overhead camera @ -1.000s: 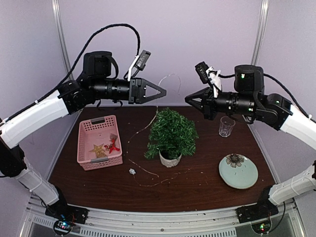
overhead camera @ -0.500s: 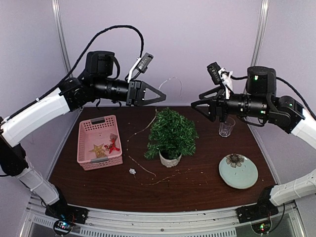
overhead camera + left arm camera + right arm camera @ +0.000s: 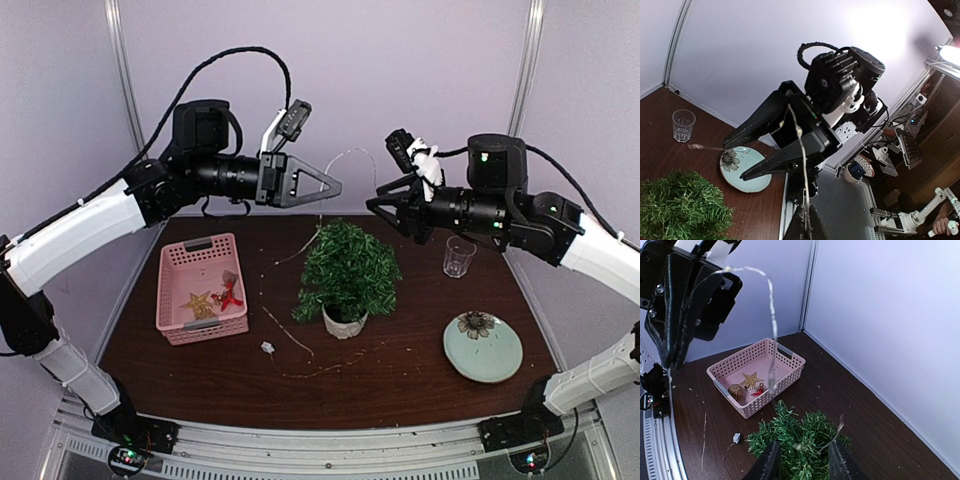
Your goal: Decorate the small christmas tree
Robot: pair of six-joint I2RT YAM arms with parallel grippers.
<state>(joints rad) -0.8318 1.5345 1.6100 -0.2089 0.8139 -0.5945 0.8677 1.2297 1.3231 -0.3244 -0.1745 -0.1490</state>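
The small christmas tree (image 3: 348, 270), dark green in a white pot, stands mid-table. A thin light string (image 3: 350, 153) arcs up from the tree to my left gripper (image 3: 337, 187), which is shut on it high above the tree. In the left wrist view the string (image 3: 802, 150) rises from the closed fingertips of the left gripper (image 3: 807, 222). My right gripper (image 3: 373, 196) is open and empty, facing the left one a short gap away. In the right wrist view the right gripper (image 3: 802, 462) hangs over the tree (image 3: 800, 445), and the string (image 3: 772, 315) hangs in front.
A pink basket (image 3: 170, 300) at the left holds a gold star (image 3: 197, 302) and a red ornament (image 3: 230, 295). A glass (image 3: 459, 256) and a pale green plate (image 3: 490, 355) are at the right. The string's slack and a small white box (image 3: 268, 347) lie before the tree.
My right gripper has moved left, closer to the left gripper and the raised string. The left gripper still holds the string and has shifted slightly up and right.
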